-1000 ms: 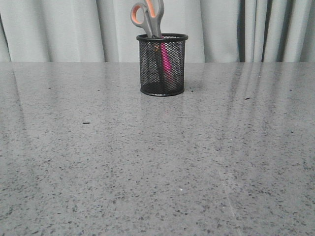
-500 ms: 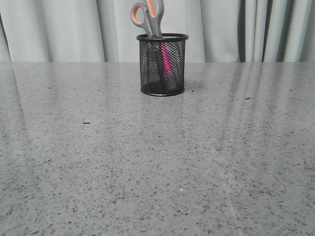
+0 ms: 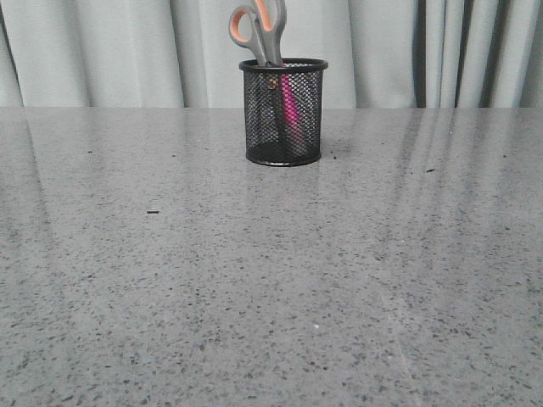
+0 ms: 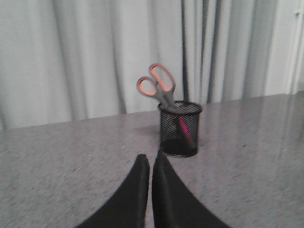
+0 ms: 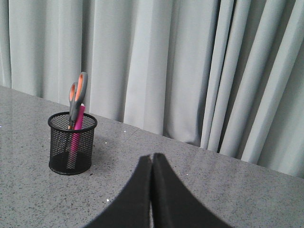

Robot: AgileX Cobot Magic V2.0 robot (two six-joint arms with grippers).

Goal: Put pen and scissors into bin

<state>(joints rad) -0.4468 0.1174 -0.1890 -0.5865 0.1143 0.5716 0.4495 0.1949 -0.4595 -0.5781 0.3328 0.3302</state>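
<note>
Scissors [image 3: 259, 32] with grey, orange-lined handles and a magenta pen [image 3: 291, 106] are seen standing inside the black wire-mesh bin [image 3: 283, 111]. Left gripper [image 4: 150, 162] and right gripper [image 5: 152, 160] are clenched empty, well apart from it. Nothing further seems required.

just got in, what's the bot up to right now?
Nothing is being handled. The scissors and the pen both stand inside the bin at the far side of the table, handles sticking up. Left gripper and right gripper are shut, empty and well back from it.
</note>
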